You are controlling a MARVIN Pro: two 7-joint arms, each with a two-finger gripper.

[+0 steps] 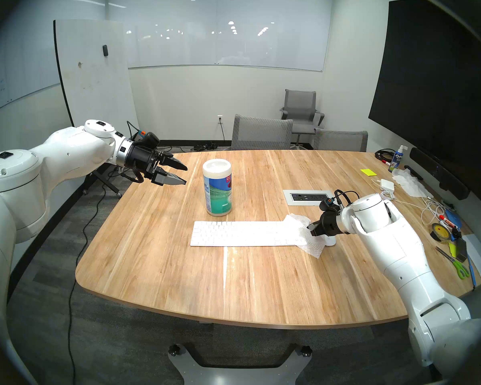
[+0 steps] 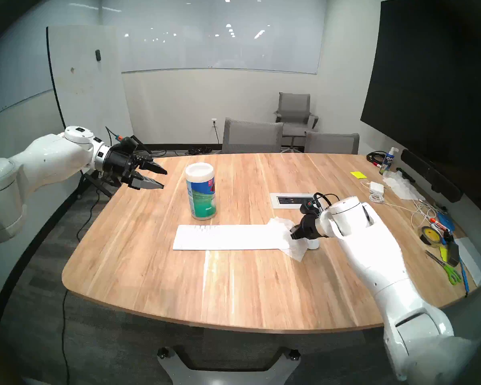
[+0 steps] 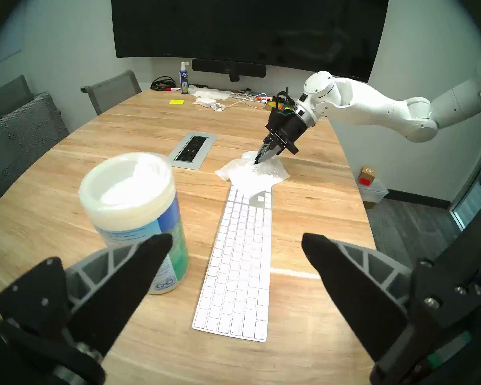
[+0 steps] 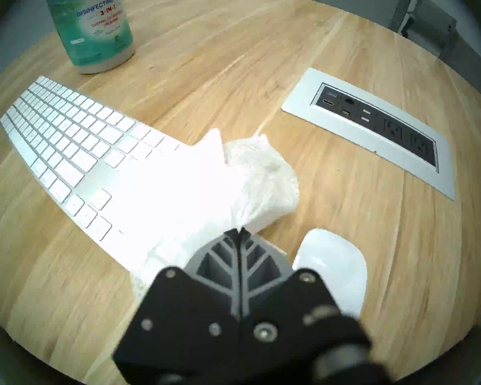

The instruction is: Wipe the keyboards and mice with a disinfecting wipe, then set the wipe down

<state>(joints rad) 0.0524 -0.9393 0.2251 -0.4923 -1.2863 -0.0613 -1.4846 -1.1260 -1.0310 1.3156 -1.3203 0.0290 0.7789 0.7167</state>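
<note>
My right gripper (image 4: 240,231), jaws pinched together on the wipe (image 4: 195,192), drapes it over the keyboard's (image 1: 233,233) number-pad end on the table (image 1: 233,287). The mouse (image 4: 333,267) sits just beside, possibly touching the wipe. My left gripper (image 1: 182,174) hangs open near the canister (image 1: 217,191).

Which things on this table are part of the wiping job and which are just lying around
Job: keyboard, mouse, wipe pinched in the right end effector, wipes canister.
Lying about: scissors, tape roll, sticky notes, spray bottle, charger.
</note>
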